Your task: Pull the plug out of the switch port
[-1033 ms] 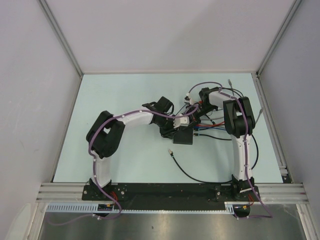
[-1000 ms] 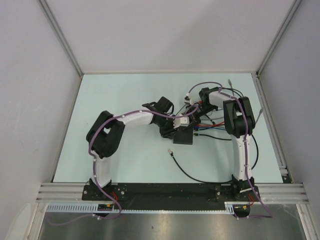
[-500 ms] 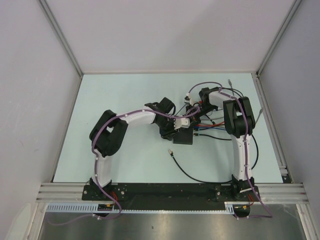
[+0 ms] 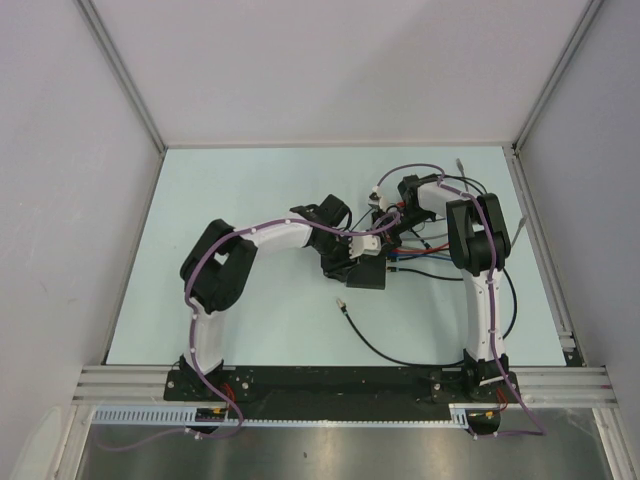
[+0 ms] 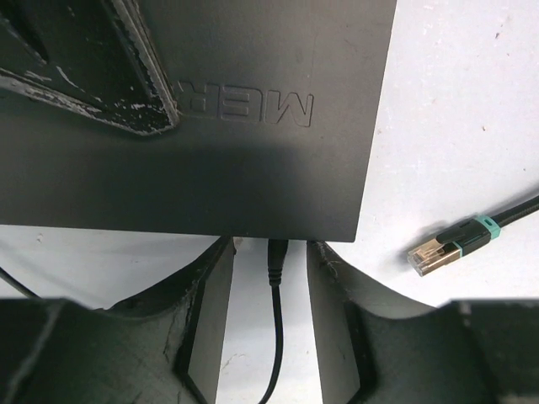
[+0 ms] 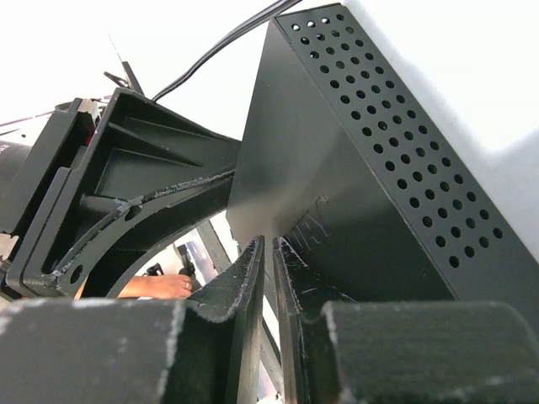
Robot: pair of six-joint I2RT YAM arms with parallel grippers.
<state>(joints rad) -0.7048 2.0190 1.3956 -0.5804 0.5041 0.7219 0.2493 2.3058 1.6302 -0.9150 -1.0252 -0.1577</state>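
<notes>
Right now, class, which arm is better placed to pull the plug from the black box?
Left. The left tool, open, straddles the black plug seated in the edge of the switch box. The right tool is shut beside the box's face, no plug between its fingers.

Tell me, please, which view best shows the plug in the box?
Left wrist: the plug sits in the box edge, inside the open left pincer. The top view is too distant; the right wrist shows only the box.

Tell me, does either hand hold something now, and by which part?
Nothing is held. The left hand straddles the black plug at the box edge without touching; the right hand is shut, empty.
</notes>
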